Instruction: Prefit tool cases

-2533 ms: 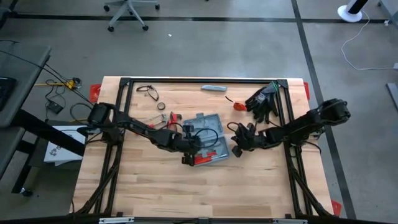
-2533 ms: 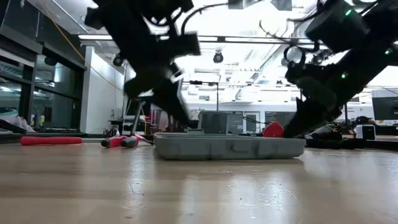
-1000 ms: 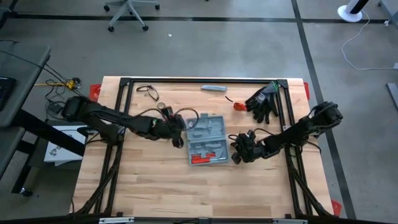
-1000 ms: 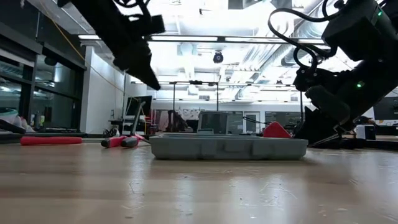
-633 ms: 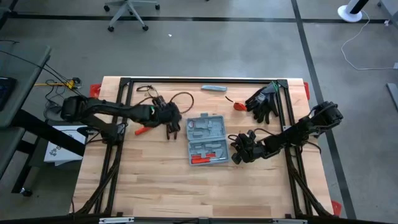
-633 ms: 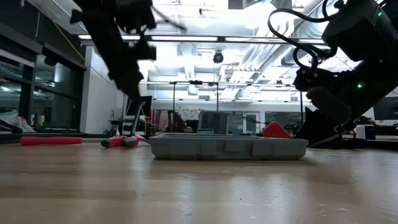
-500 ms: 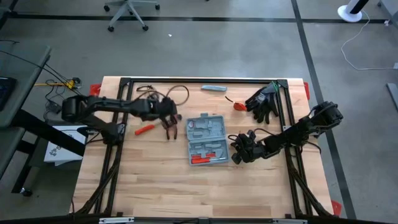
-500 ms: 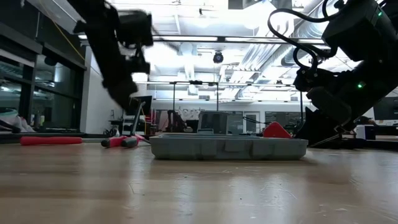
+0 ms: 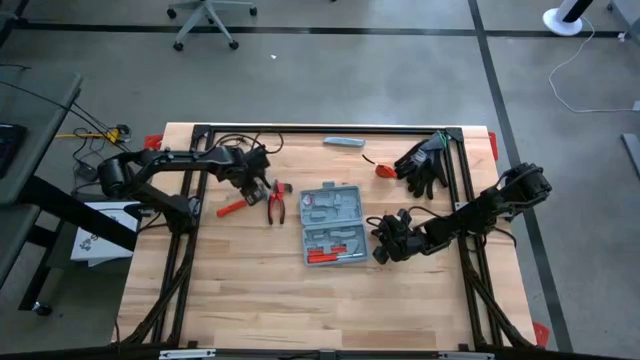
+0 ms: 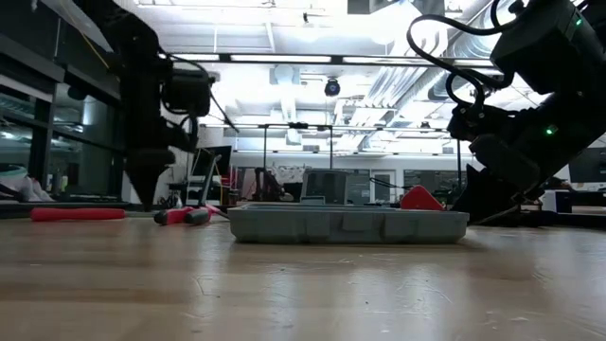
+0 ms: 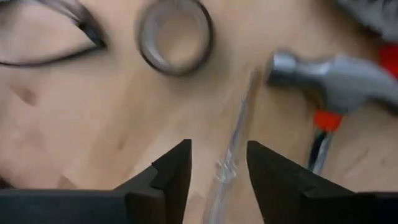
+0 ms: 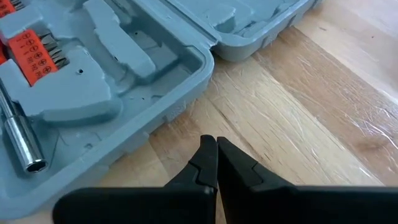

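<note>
tool case [image 9: 331, 223] was found lying open near the middle of the wooden table [image 9: 240, 300], with red tools seated in its moulded slots. the right gripper [image 9: 380, 243] was kept low just beside the case's right edge, its fingers [image 12: 205, 163] pressed together on nothing. the left gripper [image 9: 254, 183] was held over the table's far left part, its fingers [image 11: 171, 174] parted and empty. red-handled pliers [image 9: 276, 201] and a hammer [image 11: 336, 81] were seen near it.
</note>
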{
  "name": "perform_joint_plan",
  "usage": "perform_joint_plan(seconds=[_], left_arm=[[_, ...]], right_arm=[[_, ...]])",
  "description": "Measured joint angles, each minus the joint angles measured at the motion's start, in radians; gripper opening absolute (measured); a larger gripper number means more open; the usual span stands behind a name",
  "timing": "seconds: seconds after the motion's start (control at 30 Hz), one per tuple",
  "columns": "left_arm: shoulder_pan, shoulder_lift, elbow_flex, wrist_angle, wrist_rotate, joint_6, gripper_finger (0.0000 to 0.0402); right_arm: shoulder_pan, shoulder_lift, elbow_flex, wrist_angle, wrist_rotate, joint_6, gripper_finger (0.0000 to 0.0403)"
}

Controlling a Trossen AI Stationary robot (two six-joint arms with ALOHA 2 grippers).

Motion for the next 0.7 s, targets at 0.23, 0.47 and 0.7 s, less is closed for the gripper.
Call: perform_joint_plan(seconds=[0.23, 0.47, 0.7], left_arm=[[0.045, 0.0, -0.047, -0.015, 0.026, 0.049, 0.0168], [0.048, 0.003, -0.047, -0.011, -0.019, 0.031, 0.014], [0.048, 0.047, -0.05, 0.001, 0.019, 0.034, 0.002]], right_arm=[[0.0, 0.0, 0.0, 0.0, -0.007, 0.0, 0.0], [0.0, 0.0, 0.0, -0.002, -0.009, 0.0, 0.0], [0.0, 0.0, 0.0, -0.002, -0.009, 0.0, 0.0]])
